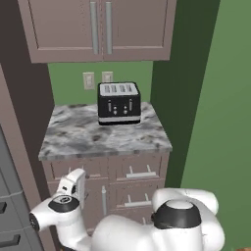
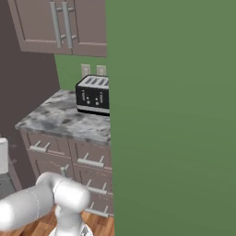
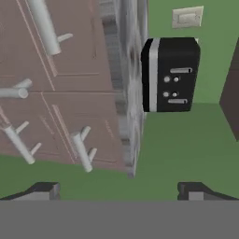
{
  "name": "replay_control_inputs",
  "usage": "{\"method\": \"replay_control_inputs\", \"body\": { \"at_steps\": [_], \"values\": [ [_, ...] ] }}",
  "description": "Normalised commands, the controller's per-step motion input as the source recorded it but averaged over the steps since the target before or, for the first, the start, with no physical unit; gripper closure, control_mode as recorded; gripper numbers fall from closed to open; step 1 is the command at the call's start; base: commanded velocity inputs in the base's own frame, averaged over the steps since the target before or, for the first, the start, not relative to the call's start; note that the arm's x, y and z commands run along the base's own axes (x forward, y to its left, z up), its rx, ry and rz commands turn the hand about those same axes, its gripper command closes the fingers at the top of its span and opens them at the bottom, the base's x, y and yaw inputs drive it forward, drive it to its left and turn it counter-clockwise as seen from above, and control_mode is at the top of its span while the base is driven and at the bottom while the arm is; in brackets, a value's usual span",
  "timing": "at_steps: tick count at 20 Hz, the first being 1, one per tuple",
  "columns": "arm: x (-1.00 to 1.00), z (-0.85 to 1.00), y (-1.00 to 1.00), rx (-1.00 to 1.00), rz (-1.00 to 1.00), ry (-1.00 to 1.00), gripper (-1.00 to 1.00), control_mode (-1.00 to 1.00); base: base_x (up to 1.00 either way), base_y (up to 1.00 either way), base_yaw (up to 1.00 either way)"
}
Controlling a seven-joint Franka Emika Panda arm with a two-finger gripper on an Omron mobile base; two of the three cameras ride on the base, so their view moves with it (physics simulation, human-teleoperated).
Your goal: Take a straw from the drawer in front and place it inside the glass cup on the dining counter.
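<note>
Hand view: jaws [image 3: 119, 190] wide apart, facing shut drawers [image 3: 65, 93] and toaster [image 3: 171, 74]

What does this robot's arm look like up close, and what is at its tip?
The arm is made of smooth, glossy white rounded shells with dark grey to black rings and caps at the joints. No cables show. Its hand ends in two small dark, blocky finger tips with grey faces.

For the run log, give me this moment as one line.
gripper: open, empty | facing: closed drawers, toaster | straw: not yet taken
</note>
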Motion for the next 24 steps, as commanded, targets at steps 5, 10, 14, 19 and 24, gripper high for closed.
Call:
{"method": "replay_control_inputs", "body": {
  "at_steps": [5,10,14,19,24],
  "values": [
    [0.35,-0.4,0.22,-0.13,0.04,-0.04,-1.0,-1.0,0.0,0.0,0.0],
    [0.48,-0.38,0.15,-0.07,0.04,-0.03,-1.0,-1.0,0.0,0.0,0.0],
    [0.64,-0.45,0.15,-0.04,0.04,0.0,-1.0,-1.0,0.0,0.0,0.0],
    [0.62,-0.44,0.22,-0.01,0.05,0.0,-1.0,-1.0,0.0,0.0,0.0],
    [0.53,-0.49,0.24,0.0,0.08,0.0,-1.0,-1.0,0.0,0.0,0.0]
  ]
}}
